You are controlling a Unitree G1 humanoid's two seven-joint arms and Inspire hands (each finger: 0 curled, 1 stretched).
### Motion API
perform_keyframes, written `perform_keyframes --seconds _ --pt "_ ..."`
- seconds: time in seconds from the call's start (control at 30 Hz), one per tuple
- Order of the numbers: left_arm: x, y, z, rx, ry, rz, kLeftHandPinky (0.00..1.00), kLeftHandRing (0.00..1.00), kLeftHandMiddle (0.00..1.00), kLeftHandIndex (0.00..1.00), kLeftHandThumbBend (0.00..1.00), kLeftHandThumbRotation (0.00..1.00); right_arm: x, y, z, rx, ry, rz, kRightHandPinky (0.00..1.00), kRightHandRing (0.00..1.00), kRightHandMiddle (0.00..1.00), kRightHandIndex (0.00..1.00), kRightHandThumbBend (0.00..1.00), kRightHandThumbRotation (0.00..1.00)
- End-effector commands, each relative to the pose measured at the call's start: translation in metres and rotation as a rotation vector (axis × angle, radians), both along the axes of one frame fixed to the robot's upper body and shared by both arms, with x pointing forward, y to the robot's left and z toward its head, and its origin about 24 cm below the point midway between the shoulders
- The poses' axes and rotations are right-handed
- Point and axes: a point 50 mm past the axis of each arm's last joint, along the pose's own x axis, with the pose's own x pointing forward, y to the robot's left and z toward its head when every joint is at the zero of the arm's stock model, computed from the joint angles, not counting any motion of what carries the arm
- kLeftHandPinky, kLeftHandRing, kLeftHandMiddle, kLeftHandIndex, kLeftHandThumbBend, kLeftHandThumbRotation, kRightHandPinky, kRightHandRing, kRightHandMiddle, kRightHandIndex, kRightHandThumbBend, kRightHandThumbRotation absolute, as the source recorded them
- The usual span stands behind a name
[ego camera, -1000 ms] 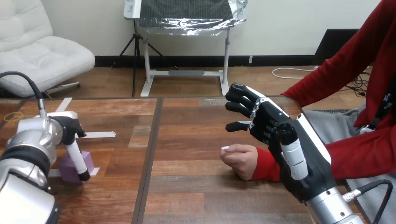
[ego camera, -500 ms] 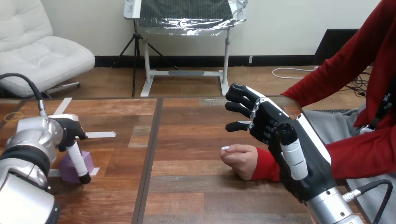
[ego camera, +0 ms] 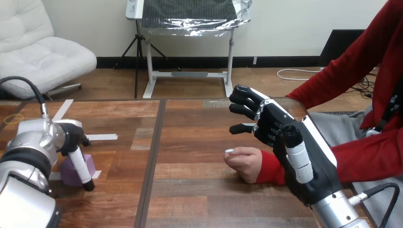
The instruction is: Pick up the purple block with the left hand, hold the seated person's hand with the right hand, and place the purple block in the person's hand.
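Observation:
The purple block rests on the table at the near left, on a strip of white tape. My left hand is above and against it, open, with one straight finger running down across the block's right front to the tabletop. The rest of that hand is hidden behind the wrist. The person's hand lies as a loose fist on the table right of centre. My right hand hovers just above and behind it, open with relaxed fingers, not gripping it.
White tape strips mark the left half of the table. A dark seam splits the tabletop. The person's red sleeve runs to the right edge behind my right arm. A yellow ring lies far left.
My left hand's straight finger has slid lower and slightly right along the block's front. The block, my right hand and the person's hand have not moved.

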Motion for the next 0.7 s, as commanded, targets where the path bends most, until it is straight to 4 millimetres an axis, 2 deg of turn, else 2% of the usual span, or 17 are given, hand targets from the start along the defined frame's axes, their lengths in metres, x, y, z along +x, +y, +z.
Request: perform_keyframes --seconds 0.0,0.27,0.43,0.57,0.67 --pt "0.018 -0.0026 0.0381 0.005 -0.098 -0.009 0.84 0.92 0.95 0.96 0.88 0.12 0.0058 -0.0005 0.0153 -0.001 -0.068 0.006 0.71 0.87 0.88 0.87 0.93 1.0" --pt "0.0184 -0.0033 0.0385 0.024 -0.092 -0.025 0.8 0.88 0.92 0.95 0.81 0.09 0.0061 -0.0004 0.0153 0.002 -0.069 0.007 0.71 0.87 0.88 0.87 0.94 1.0" --pt "0.0188 -0.004 0.0389 0.028 -0.091 -0.026 0.71 0.83 0.88 0.92 0.72 0.04 0.006 -0.0003 0.0153 0.003 -0.069 0.007 0.7 0.87 0.88 0.87 0.94 1.0" --pt "0.0189 -0.0042 0.0389 0.047 -0.091 -0.042 0.68 0.81 0.86 0.9 0.71 0.02 0.0061 -0.0001 0.0155 0.003 -0.069 0.006 0.7 0.87 0.88 0.87 0.94 1.0" --pt "0.0189 -0.004 0.0385 0.068 -0.093 -0.054 0.69 0.82 0.86 0.89 0.7 0.01 0.0061 -0.0001 0.0157 0.002 -0.071 0.006 0.7 0.87 0.88 0.87 0.94 1.0"
